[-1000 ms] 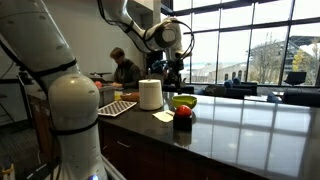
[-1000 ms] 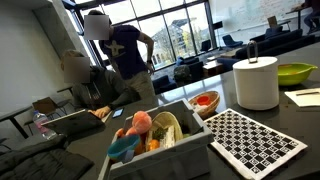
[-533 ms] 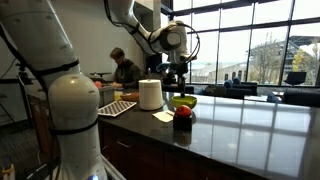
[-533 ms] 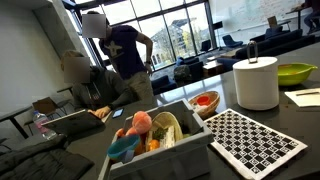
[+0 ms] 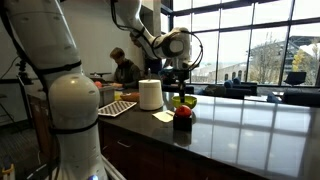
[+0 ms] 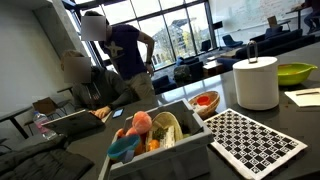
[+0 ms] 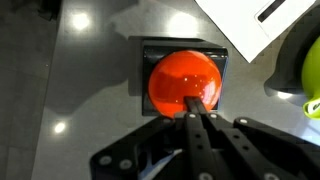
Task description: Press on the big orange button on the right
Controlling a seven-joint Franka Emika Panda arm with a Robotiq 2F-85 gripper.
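Note:
The big orange button (image 7: pixel 185 82) is a red-orange dome on a dark square base; it fills the middle of the wrist view. In an exterior view it sits on the dark counter near the front edge (image 5: pixel 183 114). My gripper (image 7: pixel 192 108) is shut and empty, its fingers pressed together, with the tips over the button's near edge. In the same exterior view the gripper (image 5: pixel 181 96) hangs just above the button. I cannot tell whether the tips touch the dome.
A white cylinder roll (image 5: pixel 150 94) stands beside a checkered mat (image 5: pixel 117 107). A yellow-green bowl (image 5: pixel 184 100) lies just behind the button and shows in the wrist view (image 7: pixel 308 55). A white paper (image 7: pixel 250 22) lies next to the button. A bin of toys (image 6: pixel 150 135) sits on the counter. A person (image 5: pixel 125 70) sits behind.
The arm has swung toward the button and come down, so the gripper is now right above it. The objects on the counter have not moved.

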